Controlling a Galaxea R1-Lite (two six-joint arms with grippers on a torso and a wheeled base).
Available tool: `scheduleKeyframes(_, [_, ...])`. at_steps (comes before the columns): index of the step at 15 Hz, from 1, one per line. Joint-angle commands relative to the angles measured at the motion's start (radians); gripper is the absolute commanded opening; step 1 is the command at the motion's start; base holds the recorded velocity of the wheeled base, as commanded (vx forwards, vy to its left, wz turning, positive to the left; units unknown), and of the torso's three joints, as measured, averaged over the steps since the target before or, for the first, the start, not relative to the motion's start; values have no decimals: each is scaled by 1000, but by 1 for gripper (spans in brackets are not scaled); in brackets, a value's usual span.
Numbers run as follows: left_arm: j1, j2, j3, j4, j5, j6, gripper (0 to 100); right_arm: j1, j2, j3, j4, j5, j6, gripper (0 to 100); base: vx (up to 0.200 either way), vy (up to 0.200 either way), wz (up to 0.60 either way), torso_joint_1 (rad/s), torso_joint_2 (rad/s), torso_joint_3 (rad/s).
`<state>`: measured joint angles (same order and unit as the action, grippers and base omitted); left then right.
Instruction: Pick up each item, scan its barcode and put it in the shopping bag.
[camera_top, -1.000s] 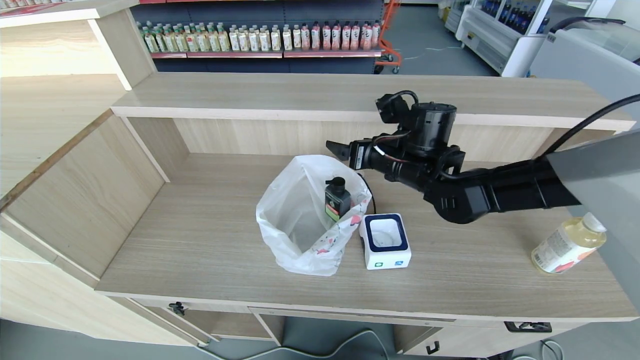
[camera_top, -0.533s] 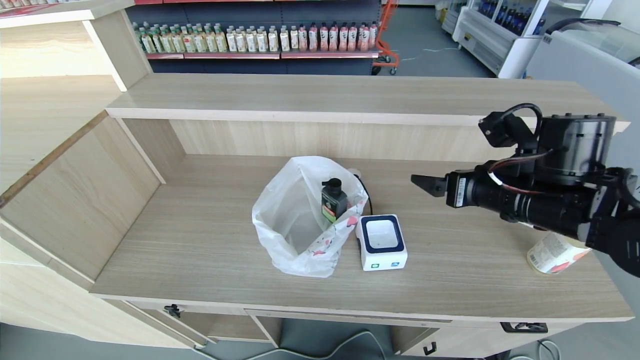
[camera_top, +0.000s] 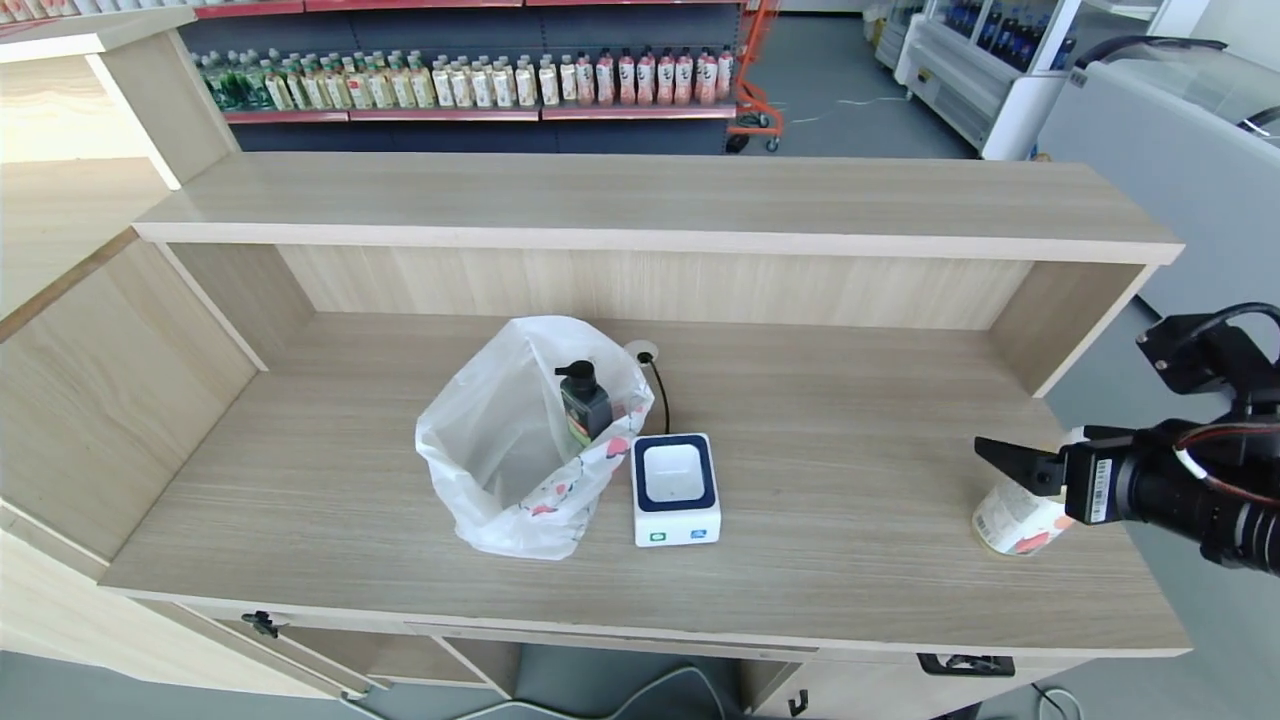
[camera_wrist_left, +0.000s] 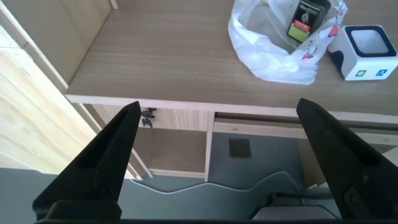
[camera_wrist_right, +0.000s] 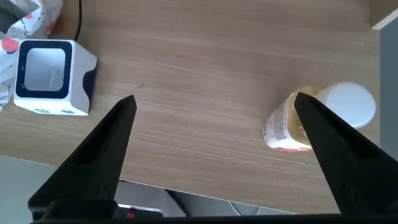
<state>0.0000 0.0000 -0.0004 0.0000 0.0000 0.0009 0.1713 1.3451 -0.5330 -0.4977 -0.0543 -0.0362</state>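
A white shopping bag (camera_top: 480, 470) (camera_wrist_left: 273, 50) stands open at the counter's middle, with a dark pump bottle (camera_top: 584, 405) (camera_wrist_left: 306, 18) upright inside it. To the bag's right sits the white scanner box (camera_top: 676, 487) (camera_wrist_right: 43, 78) (camera_wrist_left: 367, 43) with its blue rim. A pale yellow bottle with a white cap (camera_top: 1015, 515) (camera_wrist_right: 317, 118) stands near the counter's right end. My right gripper (camera_top: 1010, 462) (camera_wrist_right: 214, 102) hovers open and empty just above and beside that bottle. The left gripper (camera_wrist_left: 219, 109) is open and empty, low in front of the counter's front edge.
The wooden counter (camera_top: 850, 450) has a raised shelf (camera_top: 650, 200) along the back and side walls at both ends. A black cable (camera_top: 660, 390) runs from a hole behind the scanner. Drawers sit under the front edge (camera_wrist_left: 236, 134).
The head camera has shifted, sliding the scene left. My right gripper has pulled away from above the bag, moving right and down to the yellow bottle. The dark bottle stays in the bag.
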Motion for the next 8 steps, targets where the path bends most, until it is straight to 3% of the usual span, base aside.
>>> scheduleKeyframes(1, [0, 2, -1, 0, 0, -1, 100, -4, -27, 25, 33, -26, -1, 100, 0, -200, 0, 7, 2, 7])
scheduleKeyframes(5, [0, 2, -1, 0, 0, 1, 100, 1, -98, 74, 182, -52, 7, 100, 0, -200, 0, 2, 6, 1])
scheduleKeyframes(8, [0, 2, -1, 0, 0, 1, 100, -4, -103, 123, 189, -65, 7, 100, 0, -200, 0, -1, 1, 7])
